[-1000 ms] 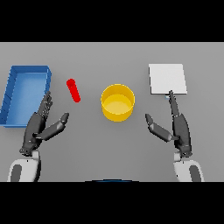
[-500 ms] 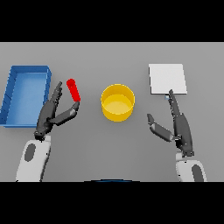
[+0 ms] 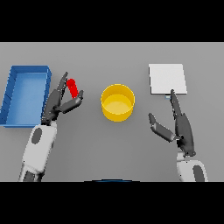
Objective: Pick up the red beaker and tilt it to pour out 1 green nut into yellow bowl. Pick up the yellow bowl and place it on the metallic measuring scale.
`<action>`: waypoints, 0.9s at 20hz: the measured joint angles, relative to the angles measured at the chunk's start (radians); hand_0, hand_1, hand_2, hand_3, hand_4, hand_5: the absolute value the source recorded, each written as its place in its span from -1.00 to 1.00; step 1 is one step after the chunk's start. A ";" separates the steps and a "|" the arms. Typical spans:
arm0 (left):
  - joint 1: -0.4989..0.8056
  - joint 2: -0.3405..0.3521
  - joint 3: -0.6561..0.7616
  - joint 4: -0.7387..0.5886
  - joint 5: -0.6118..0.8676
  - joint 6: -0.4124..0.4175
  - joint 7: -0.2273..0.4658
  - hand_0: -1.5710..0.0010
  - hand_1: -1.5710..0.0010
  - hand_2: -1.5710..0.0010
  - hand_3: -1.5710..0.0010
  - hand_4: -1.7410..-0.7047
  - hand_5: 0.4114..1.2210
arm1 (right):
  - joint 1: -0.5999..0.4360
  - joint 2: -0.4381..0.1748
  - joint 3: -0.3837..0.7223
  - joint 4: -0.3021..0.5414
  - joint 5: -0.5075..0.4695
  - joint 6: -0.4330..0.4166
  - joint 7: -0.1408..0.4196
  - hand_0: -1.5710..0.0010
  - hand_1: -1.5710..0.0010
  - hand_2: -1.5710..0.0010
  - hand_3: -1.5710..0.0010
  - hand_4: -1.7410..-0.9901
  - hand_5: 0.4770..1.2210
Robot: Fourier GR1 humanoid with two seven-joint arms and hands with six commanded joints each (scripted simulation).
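Nearest to us, at the lower right, we see the dark right hand (image 3: 180, 129) above its white and grey forearm, fingers (image 3: 175, 101) straight and released, thumb spread toward the middle, holding nothing. Its longest fingertip reaches the near edge of the flat, square, pale metallic measuring scale (image 3: 167, 78), and we cannot tell whether it touches it or only overlaps it in our view.

At the lower left, our dark left hand (image 3: 59, 105) rises from its white and grey forearm. Its fingers are set around the small red cylindrical beaker (image 3: 73, 87): straight fingers stand on the beaker's left side and the thumb comes in below its lower end on the right. The beaker's lower end is hidden behind the hand, so we cannot tell whether the fingers are pressed against it or just beside it. The beaker leans with its top toward the left. We cannot make out any green nut in it.

Between the two hands, on the grey table (image 3: 109, 57), stands the round yellow bowl (image 3: 117, 102), upright, well apart from both hands.

At the far left lies the rectangular blue tray (image 3: 8, 98), just beside the left hand.

We can read no writing or label on anything.
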 measured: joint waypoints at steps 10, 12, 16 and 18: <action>-0.139 -0.012 0.031 0.170 0.002 0.000 -0.037 1.00 1.00 1.00 1.00 -0.19 -0.31 | 0.000 0.002 -0.010 0.006 -0.018 0.004 -0.004 1.00 1.00 1.00 1.00 0.27 -0.56; -0.164 -0.010 0.044 0.203 0.007 0.001 -0.058 1.00 1.00 1.00 1.00 -0.22 -0.29 | -0.007 0.000 -0.008 0.012 -0.007 -0.001 0.018 1.00 1.00 1.00 1.00 0.27 -0.56; -0.201 -0.027 0.091 0.272 0.040 0.021 -0.108 0.64 0.58 0.54 0.63 -0.44 -0.08 | 0.006 0.004 -0.001 0.000 0.000 -0.004 0.002 1.00 1.00 1.00 1.00 0.29 -0.55; -0.213 -0.041 0.105 0.298 0.047 0.040 -0.096 0.16 0.11 0.07 0.08 -0.53 0.31 | 0.020 -0.003 -0.002 -0.004 0.003 -0.002 -0.009 1.00 1.00 1.00 1.00 0.29 -0.55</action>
